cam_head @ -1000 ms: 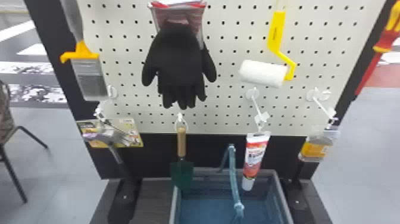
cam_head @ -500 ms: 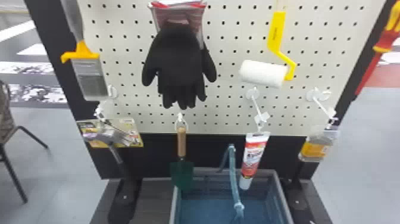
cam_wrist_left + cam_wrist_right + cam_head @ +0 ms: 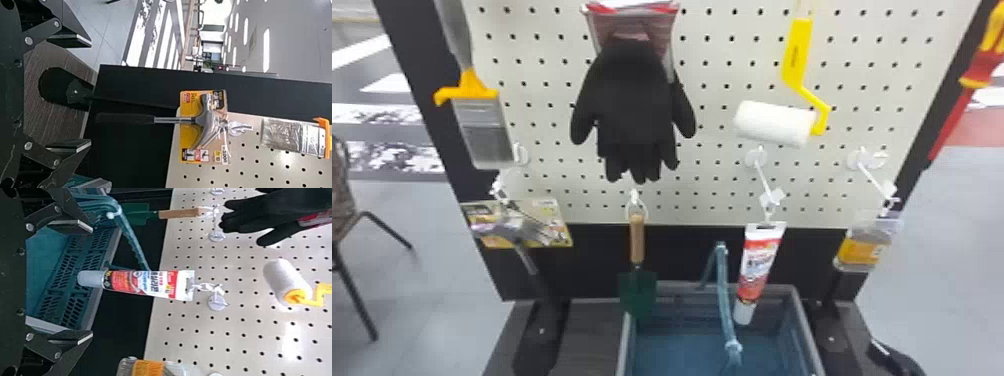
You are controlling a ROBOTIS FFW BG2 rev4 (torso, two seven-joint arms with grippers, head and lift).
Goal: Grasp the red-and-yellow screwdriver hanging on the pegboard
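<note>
The red-and-yellow screwdriver (image 3: 983, 65) hangs at the right edge of the head view, beside the pegboard's (image 3: 717, 170) black frame, handle up and red shaft pointing down. Part of my right gripper (image 3: 894, 357) shows low at the bottom right, well below the screwdriver and apart from it. In the right wrist view my right gripper (image 3: 89, 282) is open, facing a hanging red-and-white tube (image 3: 143, 284) that stands beyond its fingers. My left gripper (image 3: 87, 93) is open in the left wrist view, with nothing held, below a packaged hammer (image 3: 205, 121).
Black gloves (image 3: 634, 110), a paint roller (image 3: 774, 122), a brush (image 3: 482, 125) and a green trowel (image 3: 637, 290) hang on the board. A packaged brush (image 3: 864, 247) hangs at the lower right. Below is a blue crate (image 3: 797, 320); a chair (image 3: 342, 200) stands left.
Part of my right gripper has come into the head view at the bottom right. The hanging tube has swung slightly left. The screwdriver has not moved.
</note>
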